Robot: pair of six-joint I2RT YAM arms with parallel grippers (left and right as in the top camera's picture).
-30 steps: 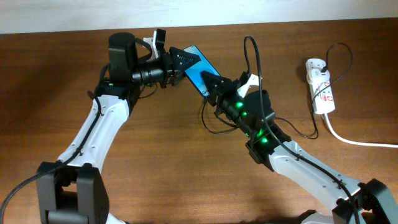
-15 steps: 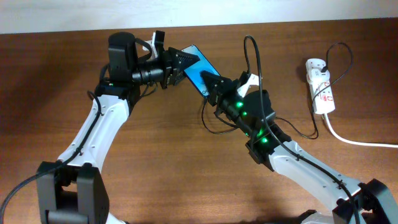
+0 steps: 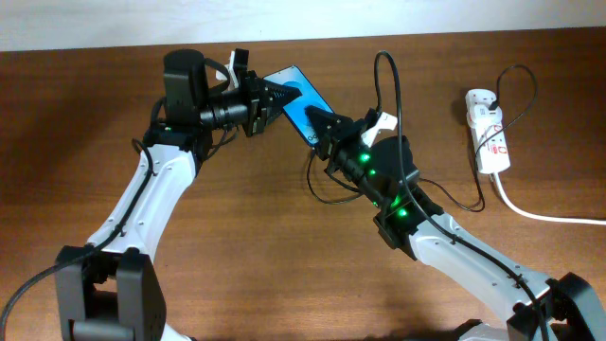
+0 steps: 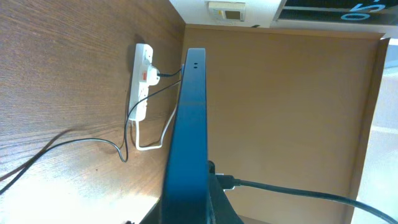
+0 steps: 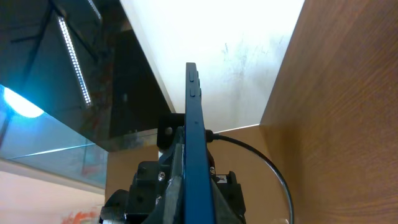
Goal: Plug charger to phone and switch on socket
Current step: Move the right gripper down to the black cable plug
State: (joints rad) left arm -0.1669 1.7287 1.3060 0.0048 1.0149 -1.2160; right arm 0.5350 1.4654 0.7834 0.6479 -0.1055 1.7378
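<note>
The phone (image 3: 301, 97), blue screen up, is held above the table between both grippers. My left gripper (image 3: 273, 96) is shut on its left end, and my right gripper (image 3: 320, 124) is starting to open at its right end. The phone shows edge-on in the left wrist view (image 4: 186, 137) and in the right wrist view (image 5: 193, 137). The right arm's own cable (image 3: 390, 85) arcs up beside the right gripper. I cannot tell if the charger cable's plug tip is seated in the phone. The plug head (image 3: 496, 101) sits in the socket (image 3: 489, 133) at the far right.
The socket's thick white cord (image 3: 544, 215) runs off the right edge. Loose black cable loops on the table (image 3: 317, 185) below the phone and trails right towards the socket. A wall runs along the table's far edge.
The left gripper has turned a little and the phone's far end has shifted up and left, showing more of its screen. The right arm has barely moved.
</note>
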